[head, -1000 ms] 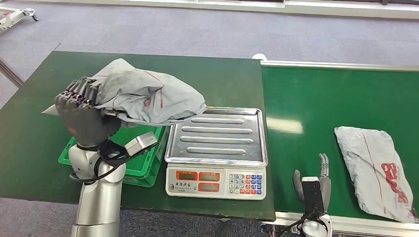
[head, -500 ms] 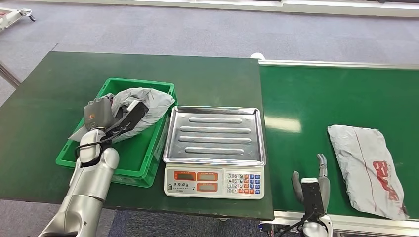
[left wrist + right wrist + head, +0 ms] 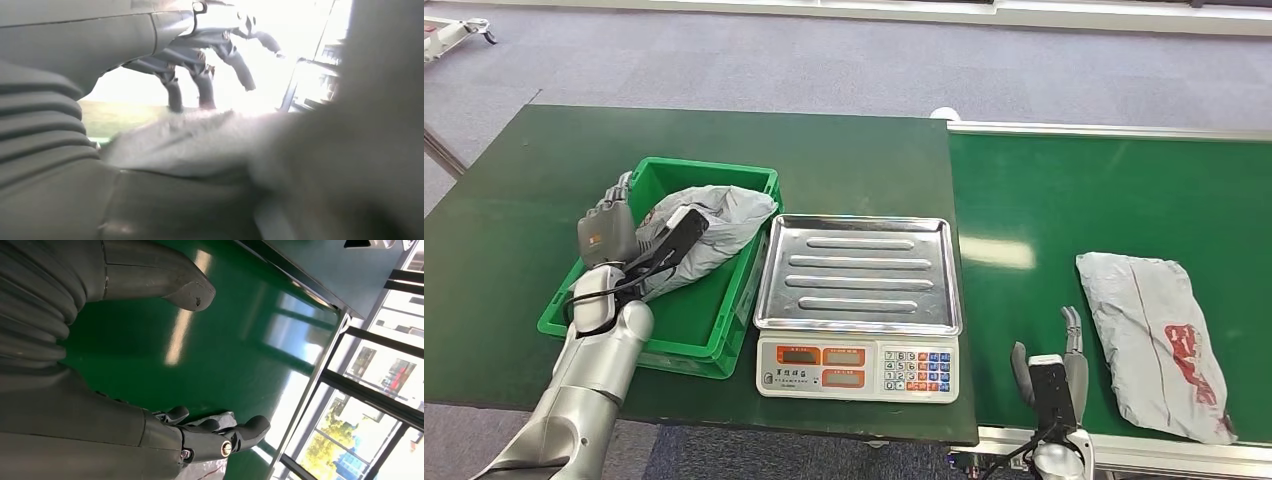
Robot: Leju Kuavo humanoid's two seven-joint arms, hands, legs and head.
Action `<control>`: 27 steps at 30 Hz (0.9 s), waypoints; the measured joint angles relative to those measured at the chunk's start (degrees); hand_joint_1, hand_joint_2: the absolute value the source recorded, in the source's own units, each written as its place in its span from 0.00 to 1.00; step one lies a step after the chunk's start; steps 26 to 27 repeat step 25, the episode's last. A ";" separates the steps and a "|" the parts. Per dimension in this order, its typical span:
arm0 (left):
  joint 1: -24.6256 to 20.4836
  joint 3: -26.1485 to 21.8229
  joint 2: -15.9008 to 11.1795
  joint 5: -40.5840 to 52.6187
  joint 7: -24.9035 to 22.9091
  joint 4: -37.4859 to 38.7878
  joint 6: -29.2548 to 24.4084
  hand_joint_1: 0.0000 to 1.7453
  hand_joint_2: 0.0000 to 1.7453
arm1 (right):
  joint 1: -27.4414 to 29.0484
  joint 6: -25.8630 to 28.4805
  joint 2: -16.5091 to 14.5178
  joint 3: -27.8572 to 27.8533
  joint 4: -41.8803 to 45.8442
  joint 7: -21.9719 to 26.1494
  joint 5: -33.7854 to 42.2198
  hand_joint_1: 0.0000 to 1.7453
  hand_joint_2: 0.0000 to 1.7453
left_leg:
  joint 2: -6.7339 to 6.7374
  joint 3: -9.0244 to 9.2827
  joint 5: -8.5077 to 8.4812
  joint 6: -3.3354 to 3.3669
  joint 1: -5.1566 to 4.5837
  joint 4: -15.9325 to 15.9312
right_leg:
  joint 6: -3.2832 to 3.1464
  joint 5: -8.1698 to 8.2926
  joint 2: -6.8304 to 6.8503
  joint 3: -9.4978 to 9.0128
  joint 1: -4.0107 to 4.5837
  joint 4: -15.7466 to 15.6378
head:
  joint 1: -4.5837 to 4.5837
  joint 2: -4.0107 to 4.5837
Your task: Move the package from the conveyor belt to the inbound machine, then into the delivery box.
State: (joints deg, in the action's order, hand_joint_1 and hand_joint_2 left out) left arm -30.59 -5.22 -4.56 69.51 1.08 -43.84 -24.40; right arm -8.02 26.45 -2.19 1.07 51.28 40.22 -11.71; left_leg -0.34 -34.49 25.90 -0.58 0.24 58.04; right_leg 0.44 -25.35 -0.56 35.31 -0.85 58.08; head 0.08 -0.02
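In the head view, the crumpled grey plastic package lies in the green plastic crate, at 9 o'clock from the steel-topped scale. The left hand rests beside it. A second grey mailer bag lies on the green conveyor belt. In the left wrist view, the fingers spread apart over the grey plastic, gripping nothing. In the right wrist view, the right hand hangs with fingers apart, holding nothing.

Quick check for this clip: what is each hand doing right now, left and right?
Left hand: open, fingers spread, beside the grey package in the green crate.
Right hand: open, holding nothing, over the conveyor belt.
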 joint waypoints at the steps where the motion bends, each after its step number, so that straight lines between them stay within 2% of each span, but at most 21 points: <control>1: -0.01 0.00 0.03 -0.90 1.21 -0.10 -1.02 0.00 0.00 | -0.08 0.00 0.00 0.00 -0.05 0.00 -0.01 0.00 1.00 | 0.00 0.00 0.00 0.00 0.00 0.00 | 0.00 0.00 0.00 0.00 0.00 0.00 | 0.00 0.00; 9: 0.42 0.05 0.81 -6.52 7.40 -3.32 -2.96 0.00 0.00 | -0.49 0.12 0.00 0.00 -0.25 0.00 0.38 0.00 1.00 | 0.00 -0.01 0.01 0.00 0.00 0.00 | 0.00 0.00 0.00 0.00 -0.01 0.00 | 0.00 0.00; 15: 3.22 1.15 2.07 -11.14 11.00 -11.84 -5.10 0.00 0.00 | 0.02 0.65 0.00 0.00 -0.23 0.00 0.75 0.00 1.00 | 0.01 0.00 0.02 0.01 0.00 0.00 | 0.00 -0.01 0.00 0.01 -0.01 0.00 | 0.01 0.00; 22: 7.81 3.31 3.46 -11.19 11.62 -23.78 -6.48 0.00 0.00 | 0.84 0.99 0.00 0.00 0.08 0.00 0.91 0.00 1.00 | 0.01 0.00 0.03 0.01 0.00 0.00 | 0.01 -0.02 0.00 0.00 -0.01 -0.01 | -0.01 0.00; 27: 9.01 4.04 3.64 -8.78 9.27 -26.44 -4.74 0.00 0.00 | 1.06 0.95 0.00 0.00 0.09 0.00 0.91 0.00 1.00 | 0.01 0.00 0.03 0.01 0.00 0.00 | 0.01 -0.02 0.00 0.00 -0.01 -0.01 | -0.01 0.00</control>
